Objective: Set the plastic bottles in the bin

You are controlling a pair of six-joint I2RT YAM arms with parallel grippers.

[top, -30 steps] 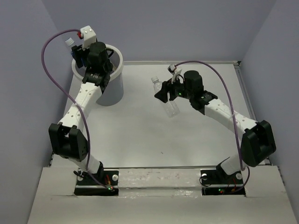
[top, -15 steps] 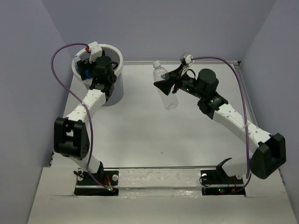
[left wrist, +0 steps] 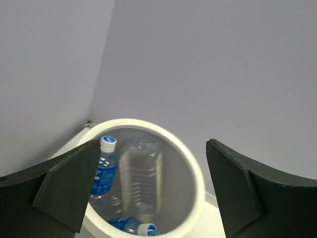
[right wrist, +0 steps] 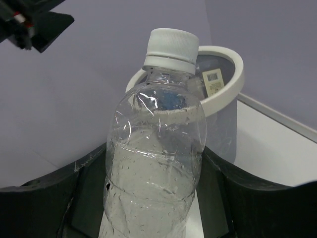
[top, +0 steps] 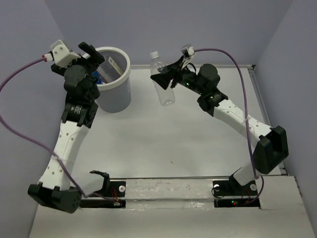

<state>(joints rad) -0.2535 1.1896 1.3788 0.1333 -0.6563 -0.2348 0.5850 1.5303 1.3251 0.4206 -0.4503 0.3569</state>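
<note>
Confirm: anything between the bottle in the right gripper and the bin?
Nothing visible. The right gripper holds the bottle in the air just right of the bin, with open space between them. The open left gripper is by the bin's left rim, off that path.

The left arm rises steeply from its base and leans toward the far-left corner, wrist lifted high. Its hand (left wrist: 152, 171) is spread wide, gripping nothing. The right arm reaches forward and leftward, its hand (right wrist: 153, 166) raised, fingers (right wrist: 233, 198) pressed on both sides of a clear bottle (right wrist: 158, 114).
</note>
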